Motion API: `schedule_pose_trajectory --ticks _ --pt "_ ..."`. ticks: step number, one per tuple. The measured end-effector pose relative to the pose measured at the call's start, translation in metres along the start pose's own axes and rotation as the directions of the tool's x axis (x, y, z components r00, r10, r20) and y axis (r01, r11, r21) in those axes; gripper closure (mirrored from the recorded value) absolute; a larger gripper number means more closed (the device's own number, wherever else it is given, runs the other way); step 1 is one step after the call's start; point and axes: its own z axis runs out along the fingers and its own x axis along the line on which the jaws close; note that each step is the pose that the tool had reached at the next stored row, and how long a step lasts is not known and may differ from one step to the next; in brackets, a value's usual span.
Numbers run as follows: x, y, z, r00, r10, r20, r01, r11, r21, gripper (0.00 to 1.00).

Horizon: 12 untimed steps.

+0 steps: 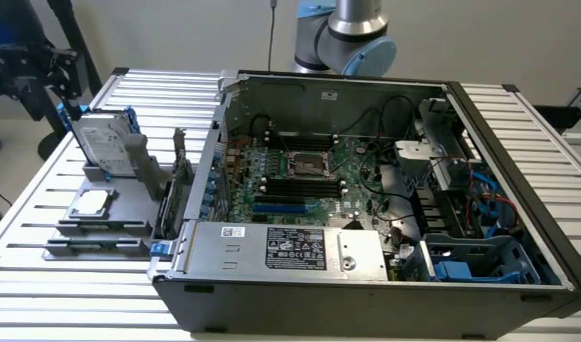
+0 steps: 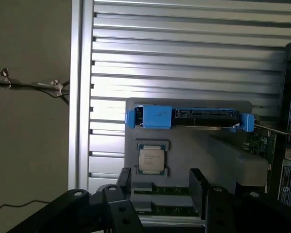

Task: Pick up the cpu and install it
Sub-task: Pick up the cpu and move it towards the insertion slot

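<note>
Gripper [image 2: 160,188]: we see it hovering near the cpu [image 2: 152,159], fingers [image 2: 125,180] spread wide, empty.
Grey holder [image 2: 208,155]: cpu flat in its recess, hard drive [image 2: 203,114] upright beside it.

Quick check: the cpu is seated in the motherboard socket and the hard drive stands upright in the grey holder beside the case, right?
No. The cpu is not in the motherboard socket; it lies flat on the grey holder, in front of the hard drive, as the exterior view shows. The hard drive does stand upright in that holder beside the case.
</note>
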Motion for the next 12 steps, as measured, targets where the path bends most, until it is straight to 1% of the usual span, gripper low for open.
schedule_pose_trajectory --ticks 5,12 --pt "0.0 -0.0026 0.0091 0.9998 0.02 -0.0001 -0.02 0.9998 0.0001 0.4" --pt "0.001 -0.0133 0.0218 0.9996 0.029 -0.0001 -0.029 0.9996 0.0002 0.4"
